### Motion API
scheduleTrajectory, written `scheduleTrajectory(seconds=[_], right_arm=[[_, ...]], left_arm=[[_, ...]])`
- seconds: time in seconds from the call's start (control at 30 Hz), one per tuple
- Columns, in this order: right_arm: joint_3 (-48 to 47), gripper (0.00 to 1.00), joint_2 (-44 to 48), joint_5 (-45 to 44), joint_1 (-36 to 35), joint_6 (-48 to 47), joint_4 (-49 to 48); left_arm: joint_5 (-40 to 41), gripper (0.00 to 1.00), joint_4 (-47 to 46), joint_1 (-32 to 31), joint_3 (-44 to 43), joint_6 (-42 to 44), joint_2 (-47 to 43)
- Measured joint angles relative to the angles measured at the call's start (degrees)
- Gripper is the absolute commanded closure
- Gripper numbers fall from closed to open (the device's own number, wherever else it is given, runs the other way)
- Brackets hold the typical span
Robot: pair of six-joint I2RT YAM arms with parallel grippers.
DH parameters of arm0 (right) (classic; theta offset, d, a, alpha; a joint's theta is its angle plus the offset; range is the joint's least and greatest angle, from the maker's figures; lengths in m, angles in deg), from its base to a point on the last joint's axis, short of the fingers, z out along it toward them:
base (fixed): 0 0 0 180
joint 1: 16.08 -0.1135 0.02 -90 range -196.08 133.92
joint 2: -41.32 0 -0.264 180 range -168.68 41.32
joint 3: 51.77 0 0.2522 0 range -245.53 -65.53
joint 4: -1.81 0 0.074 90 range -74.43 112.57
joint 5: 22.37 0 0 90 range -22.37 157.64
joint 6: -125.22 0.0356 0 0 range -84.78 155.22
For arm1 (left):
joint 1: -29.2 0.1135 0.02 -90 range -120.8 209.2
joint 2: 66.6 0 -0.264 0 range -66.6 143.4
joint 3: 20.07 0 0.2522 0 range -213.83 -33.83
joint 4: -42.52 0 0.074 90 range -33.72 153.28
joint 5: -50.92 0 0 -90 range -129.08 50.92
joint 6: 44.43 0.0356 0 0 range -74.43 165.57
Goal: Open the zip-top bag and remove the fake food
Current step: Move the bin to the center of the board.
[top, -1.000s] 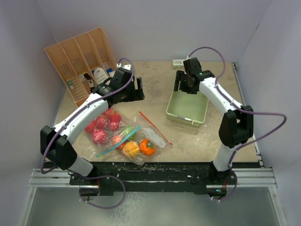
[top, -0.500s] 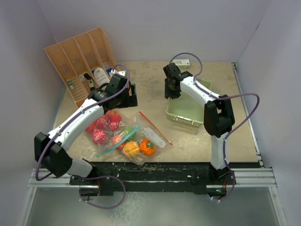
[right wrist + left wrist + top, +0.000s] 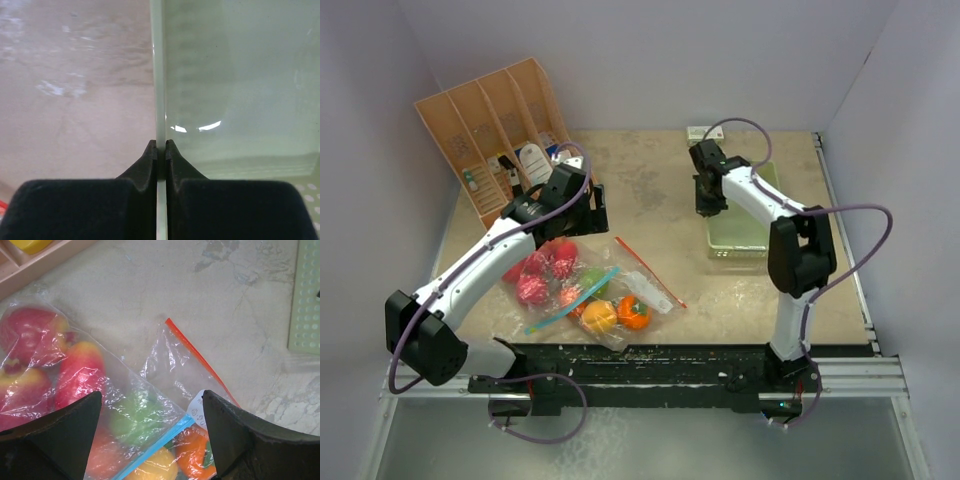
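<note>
The clear zip-top bag lies at the front left of the table, its blue zip strip running across it. Inside is the fake food: red, green, yellow and orange fruits. My left gripper hangs open well above the bag, touching nothing. My right gripper is shut on the thin left wall of the pale green tray.
A wooden file organizer with small items stands at the back left. A small white box sits by the back wall. A red-orange strip edges a clear flap of plastic beside the bag. Walls close in on three sides.
My right gripper has closed on the tray's left wall, and the tray has turned and shifted right. My left gripper has drifted nearer and to the left, over the bag, still open.
</note>
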Motion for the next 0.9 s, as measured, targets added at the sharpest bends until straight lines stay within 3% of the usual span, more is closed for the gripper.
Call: scheduleTrajectory(seconds=[0.33, 0.6, 0.63, 0.73, 0.77, 0.87, 0.9], right_arm=[[9.05, 1.0, 8.85, -3.78, 13.05, -6.36, -2.03], [14.86, 0.98, 12.31, -4.79, 15.93, -13.49, -6.69], [15.39, 0.94, 12.33, -4.79, 16.0, -13.97, -7.15], [15.93, 0.51, 12.26, -4.9, 16.2, -14.43, -7.76], [15.93, 0.43, 12.28, -5.33, 16.2, -14.4, -7.98], [15.93, 0.37, 12.68, -5.73, 16.24, -14.67, -8.39], [15.91, 0.36, 13.03, -5.49, 16.22, -14.67, -8.37]], left_arm=[[-0.74, 0.16, -0.96, 0.0, 0.28, -0.04, -0.48], [-2.14, 0.16, -1.62, 0.0, 0.7, -0.17, -0.44], [-2.27, 0.16, -1.75, 0.0, 0.7, -0.17, -0.42], [-2.43, 0.15, -1.92, 0.0, 0.7, -0.15, -0.37], [-2.45, 0.13, -1.92, 0.0, 0.7, -0.15, -0.37], [-2.58, 0.0, -1.9, 0.0, 0.7, -0.07, -0.37], [-2.67, 0.01, -1.86, 0.0, 0.68, 0.07, -0.37]])
